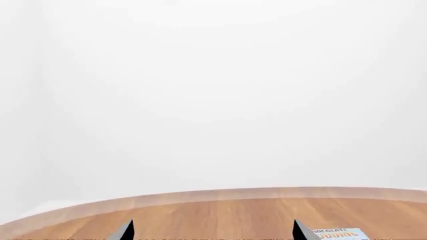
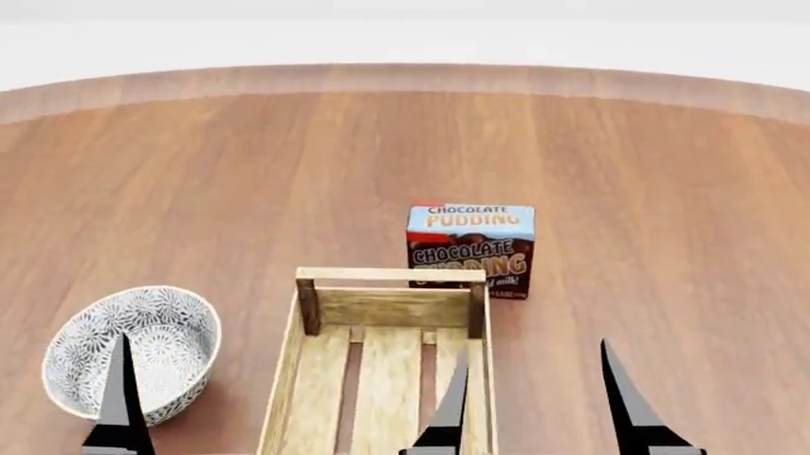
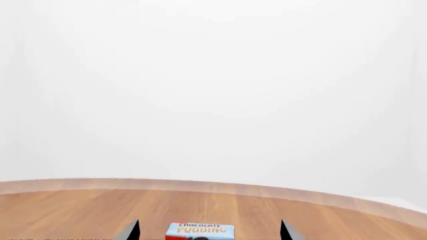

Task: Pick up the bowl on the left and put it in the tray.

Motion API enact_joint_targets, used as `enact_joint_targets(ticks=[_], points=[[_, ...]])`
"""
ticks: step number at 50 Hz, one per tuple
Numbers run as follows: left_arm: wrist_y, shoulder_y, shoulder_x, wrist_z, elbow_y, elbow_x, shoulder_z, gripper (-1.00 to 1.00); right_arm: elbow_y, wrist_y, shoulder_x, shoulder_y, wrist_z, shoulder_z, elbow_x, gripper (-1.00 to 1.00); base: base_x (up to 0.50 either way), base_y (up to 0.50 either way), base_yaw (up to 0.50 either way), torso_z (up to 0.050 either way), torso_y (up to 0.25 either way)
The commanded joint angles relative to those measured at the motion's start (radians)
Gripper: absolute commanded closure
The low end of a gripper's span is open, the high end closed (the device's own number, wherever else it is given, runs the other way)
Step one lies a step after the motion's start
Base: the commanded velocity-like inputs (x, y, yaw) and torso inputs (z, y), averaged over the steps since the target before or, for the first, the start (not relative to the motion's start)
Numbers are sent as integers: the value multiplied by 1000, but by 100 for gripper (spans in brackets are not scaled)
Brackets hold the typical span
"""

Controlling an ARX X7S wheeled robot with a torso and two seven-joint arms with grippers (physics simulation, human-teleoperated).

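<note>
The bowl (image 2: 132, 354) sits on the round wooden table (image 2: 253, 171) at the near left, just beside the tray's (image 2: 286, 379) left wall, apart from it, upright, nothing in it that I can see. Tray is empty, long axis running away from me, with the chocolate pudding box (image 2: 469, 250) standing right behind its far end. My left gripper (image 1: 212, 231) is spread wide and holds nothing; in the head view only one of its fingers (image 2: 119, 398) shows, over the bowl. Right gripper (image 2: 538, 403) is also spread and empty, hanging over the tray's right wall. Risks as I judge them: pinching the bowl's curved rim off-centre could tip or skid it into the tray wall; bowl looks about as wide as the tray, so a crooked drop may leave it perched on the walls. Both wrist views show only fingertips, the table edge and the pudding box; the bowl isn't in them. Tray's near end is cut off.
</note>
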Motion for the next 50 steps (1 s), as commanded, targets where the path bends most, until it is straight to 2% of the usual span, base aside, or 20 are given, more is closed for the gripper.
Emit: enact_joint_targets(ticks=[1,14,18,22,50], points=[[-7,5,14,32,14,-24,-26,-100,-30,27,-10,-7,-21,10,-18,-100,0,500,0,0,0],[-21,1,6,21,22,-31,-22,-100,-29,21,-4,-8,-13,9,-6,-100,0,500,0,0,0],[-16,-4,10,21,28,-55,-33,-100,-27,-7,-7,-14,-13,19,15,-100,0,24,0,0,0],[-49,-12,6,16,41,-69,-34,-100,-27,-5,-5,-12,-11,16,16,-100,0,0,0,48,0],[-31,-5,-9,-1,25,-82,-26,-100,-21,-18,17,-8,14,2,32,-100,0,0,0,50,0]])
